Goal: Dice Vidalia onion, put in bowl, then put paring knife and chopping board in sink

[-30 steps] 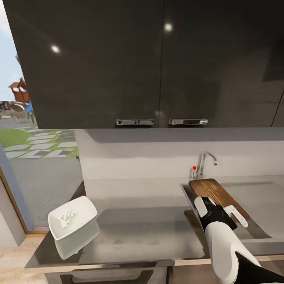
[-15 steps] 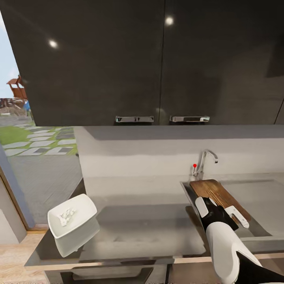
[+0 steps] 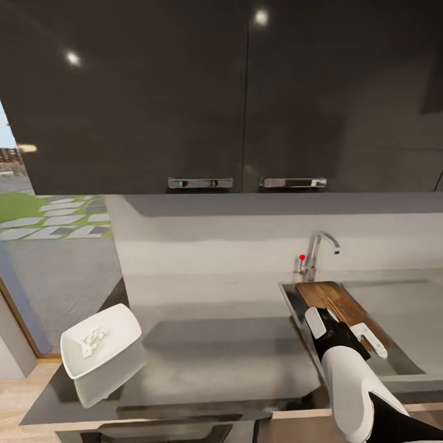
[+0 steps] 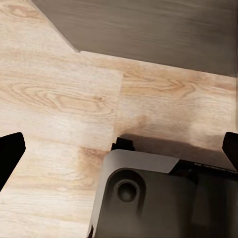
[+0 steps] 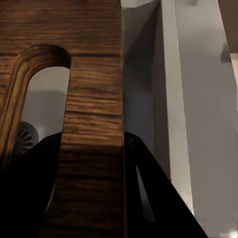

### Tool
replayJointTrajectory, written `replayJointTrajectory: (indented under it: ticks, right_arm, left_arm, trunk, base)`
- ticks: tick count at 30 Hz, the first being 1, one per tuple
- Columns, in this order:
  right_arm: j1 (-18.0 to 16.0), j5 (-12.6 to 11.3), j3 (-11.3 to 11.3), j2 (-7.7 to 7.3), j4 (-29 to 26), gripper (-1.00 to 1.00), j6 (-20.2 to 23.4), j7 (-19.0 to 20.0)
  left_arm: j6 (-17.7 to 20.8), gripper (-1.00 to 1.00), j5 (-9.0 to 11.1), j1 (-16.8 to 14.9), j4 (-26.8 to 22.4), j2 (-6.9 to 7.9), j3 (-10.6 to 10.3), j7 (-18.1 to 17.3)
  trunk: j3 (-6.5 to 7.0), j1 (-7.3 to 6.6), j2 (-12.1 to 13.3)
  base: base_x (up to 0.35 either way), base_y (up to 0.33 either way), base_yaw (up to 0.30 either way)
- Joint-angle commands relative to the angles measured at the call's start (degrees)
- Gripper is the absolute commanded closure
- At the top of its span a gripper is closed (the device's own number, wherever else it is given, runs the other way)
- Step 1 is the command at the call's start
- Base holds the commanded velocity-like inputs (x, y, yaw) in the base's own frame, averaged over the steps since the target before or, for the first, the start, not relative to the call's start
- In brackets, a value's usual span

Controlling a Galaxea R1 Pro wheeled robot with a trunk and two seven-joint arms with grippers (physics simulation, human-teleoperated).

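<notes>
My right gripper [image 3: 346, 332] is shut on the near end of the brown wooden chopping board [image 3: 332, 301], holding it over the left part of the grey sink [image 3: 400, 326]. In the right wrist view the chopping board [image 5: 91, 99] runs between the dark fingers [image 5: 158, 198], and the round drain [image 5: 26, 136] shows through its handle slot. The white bowl [image 3: 120, 329] sits at the countertop's [image 3: 227, 351] left end with diced onion [image 3: 89, 340] in it. My left gripper [image 4: 119, 148] hangs open over the wooden floor. The paring knife is out of view.
A chrome tap [image 3: 319, 249] with a red knob [image 3: 302, 257] stands behind the sink. Dark wall cabinets [image 3: 246, 92] hang overhead. A window onto a garden [image 3: 49, 246] lies left. The robot's base [image 4: 163, 198] sits below the left gripper.
The whole head view has shifted, so the camera moved. The right gripper still holds the board over the sink with no clear move of its own.
</notes>
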Motion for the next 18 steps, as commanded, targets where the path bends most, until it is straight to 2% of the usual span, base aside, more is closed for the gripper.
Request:
replayJointTrajectory:
  ticks: [1, 6, 18]
  right_arm:
    - [0.0, -0.2, -0.1, 0.03, -0.1, 1.00, -0.5, 0.0]
    - [0.0, -0.2, -0.1, 0.09, 0.1, 1.00, -0.5, 0.1]
    - [0.0, -0.2, 0.0, 0.18, 0.3, 1.00, -0.5, 0.3]
  left_arm:
    - [-0.3, -1.00, 0.4, -0.1, 0.2, 0.08, -0.5, -0.1]
    - [-0.3, -1.00, 0.4, -0.1, 0.2, 0.22, -0.5, -0.2]
    - [-0.3, -1.00, 0.4, -0.1, 0.2, 0.23, -0.5, -0.2]
  trunk:
    - [-0.10, 0.04, 0.0]
    - [-0.21, 0.04, 0.0]
    - [-0.63, 0.04, 0.0]
  base:
    - [0.173, -0.129, 0.000]
    - [0.109, -0.070, 0.000]
    - [0.003, -0.002, 0.030]
